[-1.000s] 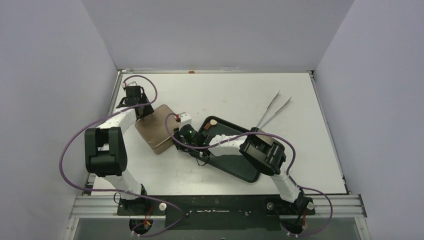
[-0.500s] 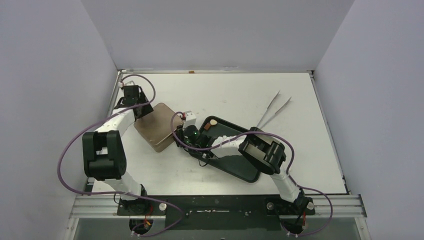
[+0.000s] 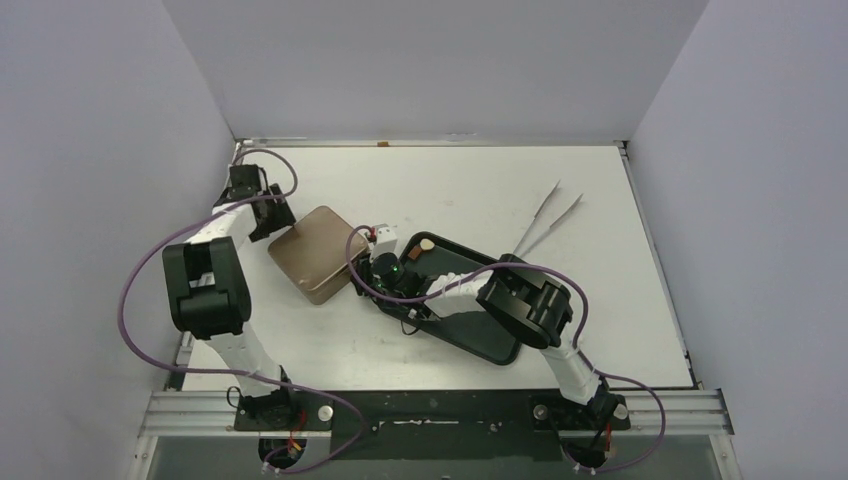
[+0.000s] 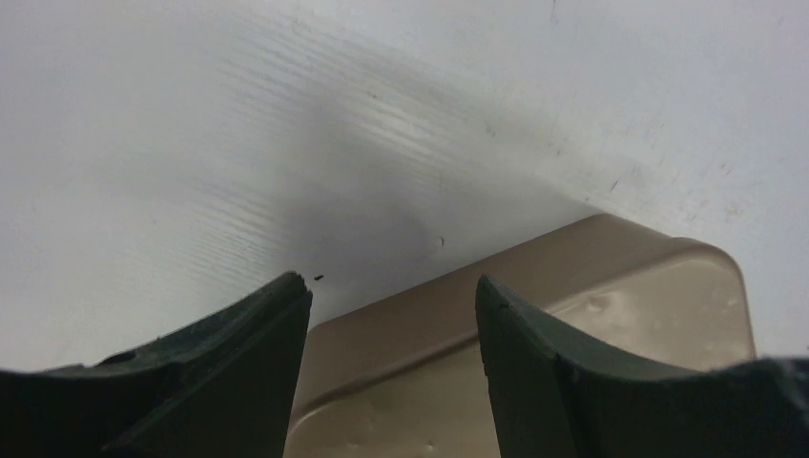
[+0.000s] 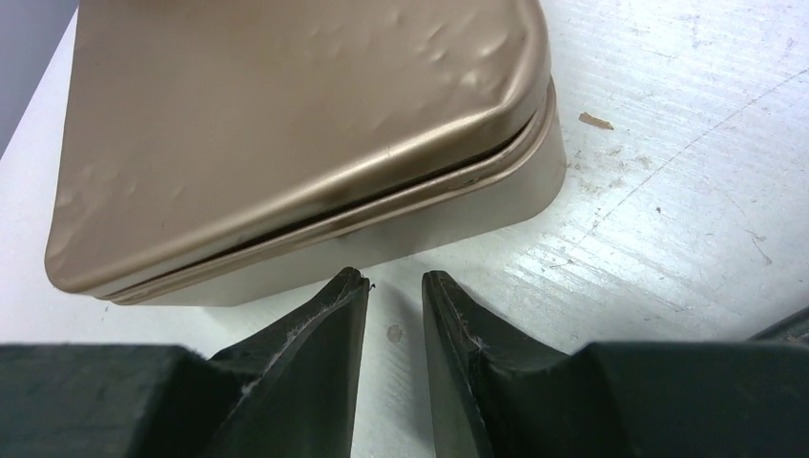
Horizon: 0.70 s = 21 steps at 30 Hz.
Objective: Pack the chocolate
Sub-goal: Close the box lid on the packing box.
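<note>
— See that? The left gripper (image 4: 393, 286) has drawn back toward the far left corner, off the closed tin (image 3: 316, 255). Its jaws have spread wider too, with nothing between them

— And the tin?

— Sitting flat, lid (image 5: 286, 124) down on it, with just a thin seam showing on the side facing the other arm. The right gripper (image 5: 396, 279) has hardly budged. It's low at the tin's right edge, jaws parted only a crack and empty, pointing left at the tin wall

— So where's the chocolate?

— What I can see of the chocolate (image 3: 427, 243) is a cream piece and a brown one beside it, on the far left corner of the black tray (image 3: 470, 322). That's to the right of the right gripper, behind where its jaws point. Whether more is inside the tin I can't tell

— Which arm would go for those?

— The right one, I'd say. It's just beside them and the left is well apart, across the tin. It would have to swing round, and the lid's in the way of packing. Further right the tongs (image 3: 548, 220) lie untouched
</note>
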### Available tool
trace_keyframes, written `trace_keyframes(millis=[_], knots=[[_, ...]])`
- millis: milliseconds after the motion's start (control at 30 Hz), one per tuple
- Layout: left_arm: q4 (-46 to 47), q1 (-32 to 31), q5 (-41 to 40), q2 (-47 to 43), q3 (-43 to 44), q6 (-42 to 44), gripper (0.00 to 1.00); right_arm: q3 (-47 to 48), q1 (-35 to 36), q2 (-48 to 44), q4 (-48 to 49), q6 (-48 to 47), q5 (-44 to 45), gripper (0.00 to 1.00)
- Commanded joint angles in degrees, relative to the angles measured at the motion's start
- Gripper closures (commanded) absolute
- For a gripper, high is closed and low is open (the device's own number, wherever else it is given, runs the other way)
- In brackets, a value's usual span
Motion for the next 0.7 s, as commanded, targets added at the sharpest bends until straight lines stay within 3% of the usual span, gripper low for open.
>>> trace_keyframes(millis=[0, 433, 667], knots=[[-3.46, 0.39, 7.27, 2.84, 3.84, 3.29, 0.39, 1.56, -0.2, -2.61, 2.63, 0.69, 0.33, 0.7], [-3.19, 0.47, 13.68, -2.45, 2.89, -0.22, 0.44, 3.38, -0.66, -0.59, 1.79, 0.81, -0.63, 0.69], [-0.05, 0.64, 14.88, -5.18, 0.63, -1.58, 0.45, 3.07, -0.9, -1.75, 1.9, 0.68, -1.23, 0.63]])
